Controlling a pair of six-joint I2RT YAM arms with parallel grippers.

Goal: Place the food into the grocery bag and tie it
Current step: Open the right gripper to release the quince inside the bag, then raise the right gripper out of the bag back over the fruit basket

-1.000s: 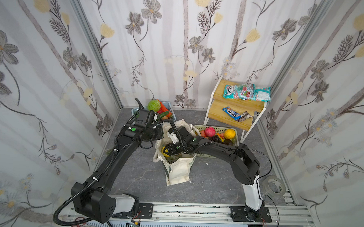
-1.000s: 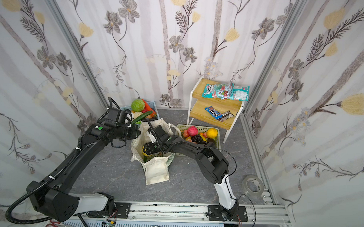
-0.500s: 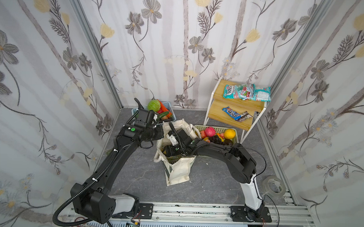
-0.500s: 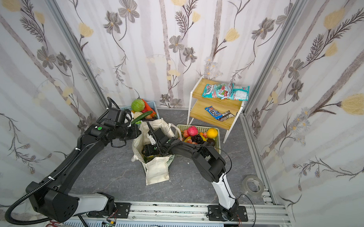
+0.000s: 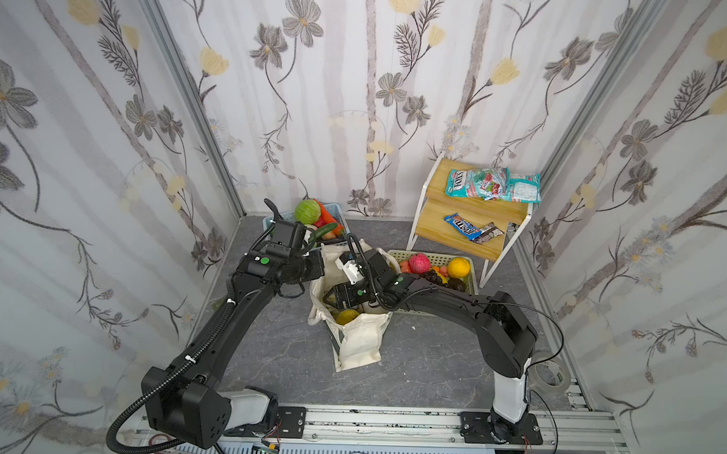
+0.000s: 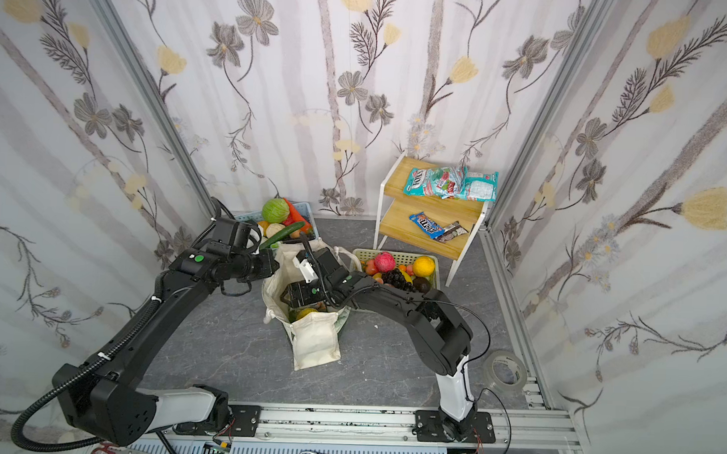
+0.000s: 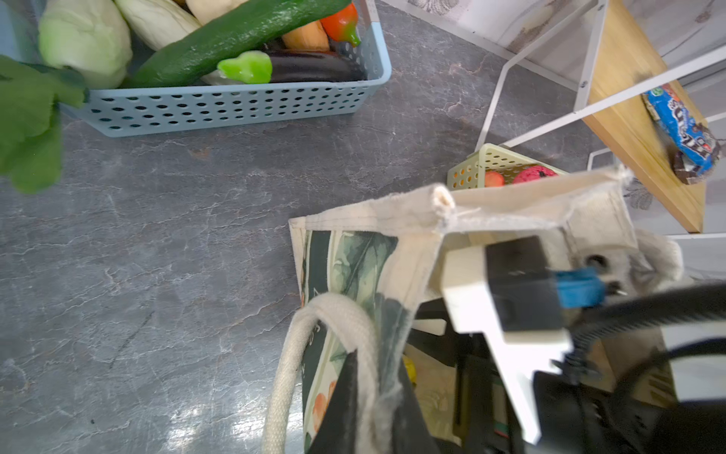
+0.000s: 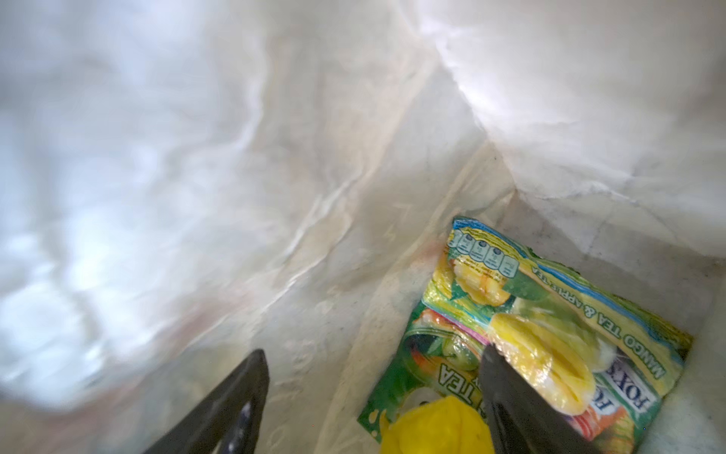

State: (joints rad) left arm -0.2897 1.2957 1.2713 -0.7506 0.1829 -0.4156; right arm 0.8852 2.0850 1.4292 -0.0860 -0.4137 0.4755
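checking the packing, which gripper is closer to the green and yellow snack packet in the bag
Right. The right gripper is down inside the grocery bag, jaws open over the snack packet. The left gripper is up at the rim, clamped on the fabric.

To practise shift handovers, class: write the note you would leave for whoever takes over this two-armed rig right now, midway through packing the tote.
Left gripper: shut on the rim of the canvas tote, beside a loop handle.
Right gripper: open inside the tote, holding nothing.
Done: green-and-yellow snack packet and yellow fruit lie on the tote's floor.
Outside: orange in the pale green basket; pale oblong vegetable in the blue basket.
Left: pack those two, then tie the handles.
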